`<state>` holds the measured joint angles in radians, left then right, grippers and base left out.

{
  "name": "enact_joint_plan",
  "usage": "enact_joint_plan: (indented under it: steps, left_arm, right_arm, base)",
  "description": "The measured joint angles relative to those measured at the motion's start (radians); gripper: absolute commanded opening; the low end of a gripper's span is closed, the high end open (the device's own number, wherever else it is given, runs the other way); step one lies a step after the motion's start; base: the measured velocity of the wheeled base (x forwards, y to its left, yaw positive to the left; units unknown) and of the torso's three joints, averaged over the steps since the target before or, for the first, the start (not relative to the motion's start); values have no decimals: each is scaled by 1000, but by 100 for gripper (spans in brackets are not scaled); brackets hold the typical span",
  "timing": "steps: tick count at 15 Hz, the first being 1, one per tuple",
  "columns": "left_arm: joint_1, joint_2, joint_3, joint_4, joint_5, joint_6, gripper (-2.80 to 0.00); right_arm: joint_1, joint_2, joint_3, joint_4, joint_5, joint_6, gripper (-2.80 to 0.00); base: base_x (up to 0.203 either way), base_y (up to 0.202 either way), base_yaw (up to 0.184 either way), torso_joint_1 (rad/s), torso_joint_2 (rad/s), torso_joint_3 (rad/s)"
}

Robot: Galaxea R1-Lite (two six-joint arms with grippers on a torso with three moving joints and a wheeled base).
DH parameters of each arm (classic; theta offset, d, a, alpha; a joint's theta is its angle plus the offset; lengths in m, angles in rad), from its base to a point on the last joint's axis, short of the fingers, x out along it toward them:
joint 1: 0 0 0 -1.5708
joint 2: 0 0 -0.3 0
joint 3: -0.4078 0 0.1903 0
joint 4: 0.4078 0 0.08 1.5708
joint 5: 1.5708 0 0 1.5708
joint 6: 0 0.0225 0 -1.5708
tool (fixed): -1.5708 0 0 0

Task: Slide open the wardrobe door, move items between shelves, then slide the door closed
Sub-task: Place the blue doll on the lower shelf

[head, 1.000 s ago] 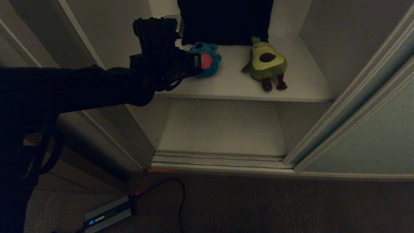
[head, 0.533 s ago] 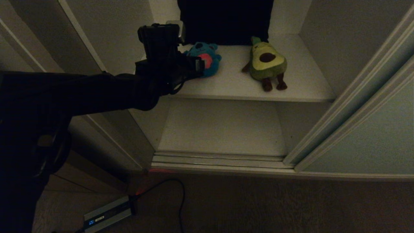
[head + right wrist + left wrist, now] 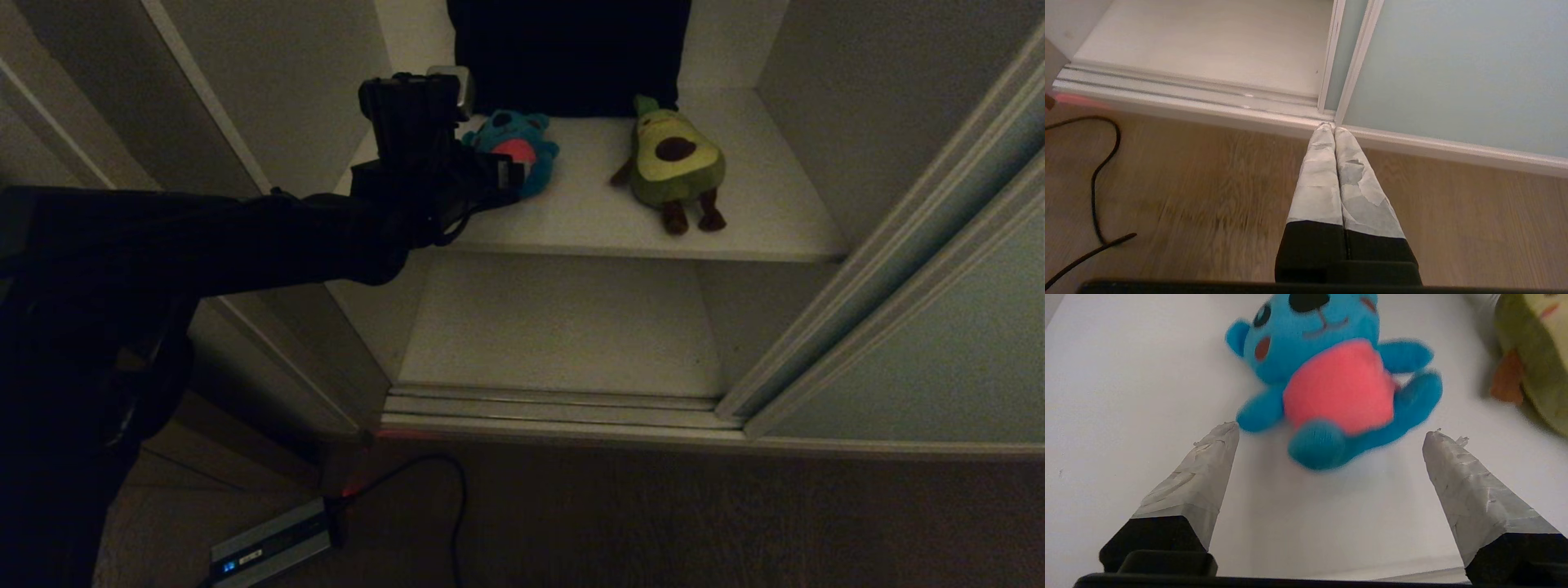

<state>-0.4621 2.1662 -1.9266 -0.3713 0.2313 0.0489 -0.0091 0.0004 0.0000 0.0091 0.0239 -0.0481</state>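
The sliding door (image 3: 939, 343) is pushed over to my right, well off from the left tool (image 3: 1331, 435), so the cupboard is open and both shelves show. The upper shelf (image 3: 759, 212) carries both toys; the lower shelf (image 3: 563, 327) below the tool looks bare.

What has changed in the last second: my left tool has opened wider. A moment ago its tips were partly open, holding nothing; now they stand wide apart, and the toy lies on the upper shelf just beyond them, its feet reaching in between the tips without touching either. The arm has also come a little lower and to the right. The avocado toy (image 3: 673, 163) sits well to the tool's right and has not moved. I read this as the tool opening to pick up the blue toy, so that part of the moving is still to come; I can't tell from here whether more shifting is wanted after that before the door is closed.

My right tool (image 3: 1330, 127) hangs low over the floor by the door track (image 3: 1192, 92), tips pressed together, holding nothing.

Hard to see: in the head view my own arm covers the toy's near side and the shelf's left end. A dark shape (image 3: 571, 53) behind the toys I can't identify. The avocado is cut off in the left wrist view.
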Motion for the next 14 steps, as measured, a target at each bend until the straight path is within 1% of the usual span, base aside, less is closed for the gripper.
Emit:
enact_joint_plan:
  steps: [2,5,7,8,9,10,12,14]
  left_arm:
    - [1,1,1,-9,0,0,0]
    - [-1,-3,3,-10,0,-4,0]
    - [1,-5,-3,10,6,-7,0]
    - [2,-3,-5,7,13,-17,0]
    - [0,0,-6,8,17,-33,0]
    - [0,6,-7,12,19,-67,0]
    - [1,19,-8,16,20,-113,0]
    - [0,28,-8,46,19,-168,0]
  right_arm:
    - [0,0,0,0,0,0,-280]
    - [0,0,0,0,0,0,-280]
    - [0,0,0,0,0,0,-280]
    - [0,0,0,0,0,0,-280]
    - [0,0,0,0,-1,0,-280]
    - [0,0,0,0,0,0,-280]
    - [0,0,0,0,-1,-1,-280]
    - [0,0,0,0,-1,0,-280]
  base:
    - [140,0,4,11,2,2]
    - [0,0,0,0,0,0]
    - [0,0,0,0,0,0]
    - [0,0,0,0,0,0]
    - [0,0,0,0,0,0]
    - [0,0,0,0,0,0]
    - [0,0,0,0,0,0]
    - [0,0,0,0,0,0]
